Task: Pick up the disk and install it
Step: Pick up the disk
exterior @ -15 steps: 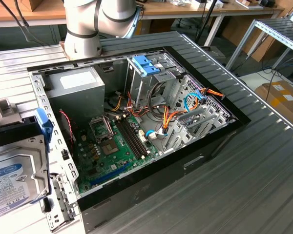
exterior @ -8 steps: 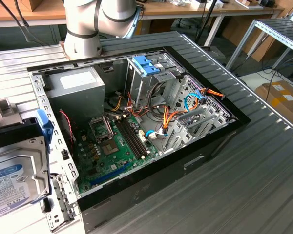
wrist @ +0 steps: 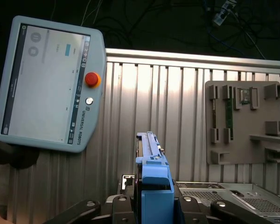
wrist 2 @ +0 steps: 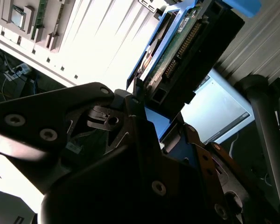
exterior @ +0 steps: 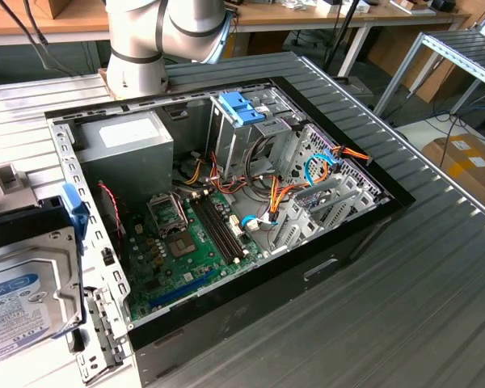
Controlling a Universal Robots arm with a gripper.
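The disk (exterior: pixel 28 295), a silver-grey drive with a white-and-blue label and blue side rails, hangs at the exterior view's lower left, just outside the open computer case (exterior: pixel 250 307). My gripper (exterior: pixel 20 226) is shut on it. In the first wrist view the disk (wrist: pixel 151 175) is edge-on, its blue rail clamped by the black fingers (wrist: pixel 196 210) of the gripper (wrist: pixel 154 207). In the second wrist view the disk (wrist 2: pixel 186 51) shows its green circuit board and connector above the gripper (wrist 2: pixel 147 105).
Inside the case are a green motherboard (exterior: pixel 186 242), a grey power-supply box (exterior: pixel 125 153), a drive cage with a blue latch (exterior: pixel 242 105) and loose cables (exterior: pixel 283 190). A grey fixture plate (wrist: pixel 245 121) lies on the ribbed table (exterior: pixel 420 267), and a teach pendant is held up over the table's edge.
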